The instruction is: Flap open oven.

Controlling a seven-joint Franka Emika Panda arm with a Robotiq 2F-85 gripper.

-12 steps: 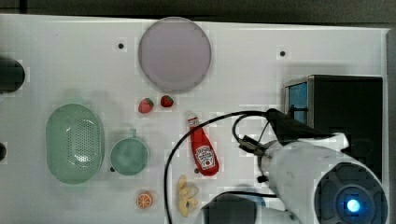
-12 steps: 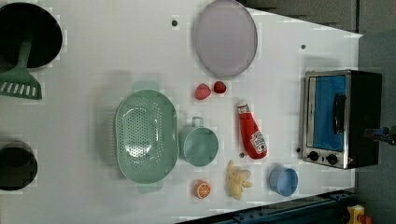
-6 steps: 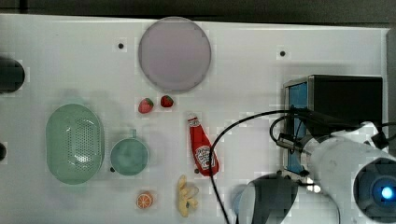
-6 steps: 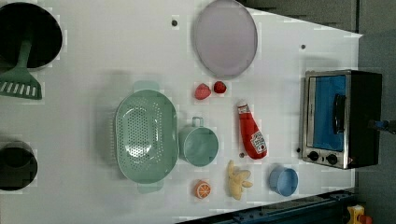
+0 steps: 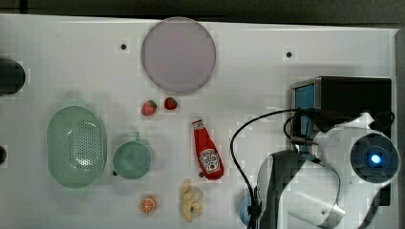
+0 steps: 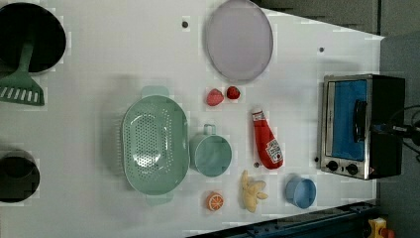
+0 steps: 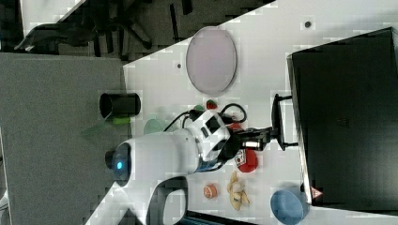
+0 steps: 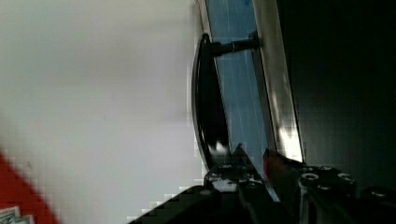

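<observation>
- The gripper (image 7: 263, 136) has its narrowly parted jaws at the door handle (image 7: 277, 122) of the oven (image 7: 347, 117); the closed glass door blocks the way just beyond.
- Behind the jaws lies the ketchup bottle (image 5: 207, 152), with bare table (image 5: 258, 76) between.
- To one side, near the oven's knobs, stands a blue cup (image 6: 300, 192).

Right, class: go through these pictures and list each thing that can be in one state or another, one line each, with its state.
oven: door shut, blue glass flush with the silver frame.
door handle: untouched side free, gripper at one end.
gripper: fingers narrowly apart, by the handle; a grip cannot be confirmed.
ketchup bottle: lying on its side, cap on.
colander: upright, empty.
green cup: upright, empty.
blue bowl: upright, empty.
round plate: empty.
</observation>
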